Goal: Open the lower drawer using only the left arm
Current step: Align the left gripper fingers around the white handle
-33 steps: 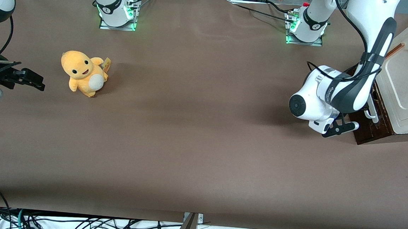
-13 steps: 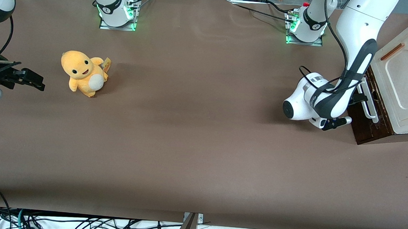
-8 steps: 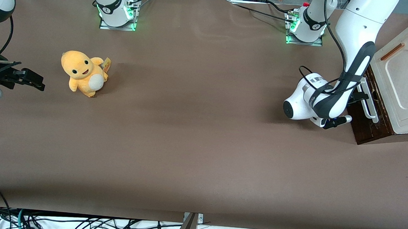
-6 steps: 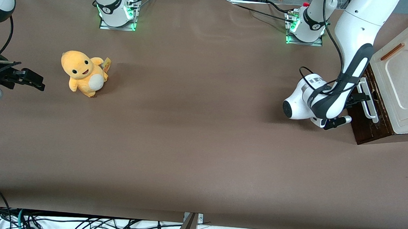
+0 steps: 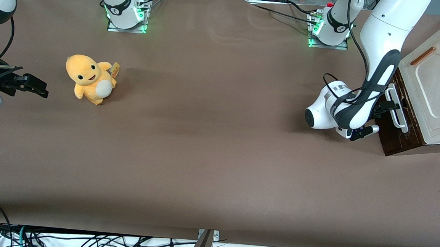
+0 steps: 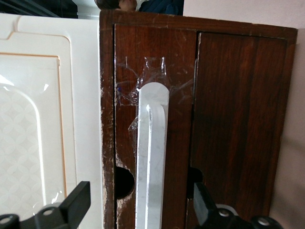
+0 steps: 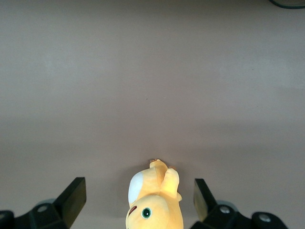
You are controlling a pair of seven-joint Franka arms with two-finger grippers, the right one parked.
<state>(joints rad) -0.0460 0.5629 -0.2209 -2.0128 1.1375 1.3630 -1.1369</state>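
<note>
The gripper (image 6: 140, 207) is held with fingers (image 6: 78, 202) spread either side of the drawer's (image 6: 157, 86) white handle (image 6: 151, 157), unclamped.

In the front view the tool (image 5: 386, 107) is largely covered by the left arm (image 5: 375, 77), and the lower drawer (image 5: 397, 128) is partly overlapped by it. In the left wrist view the white bar handle (image 6: 151, 162) is cut off by the picture's edge, as are the tool's fingers (image 6: 80, 202).
</note>
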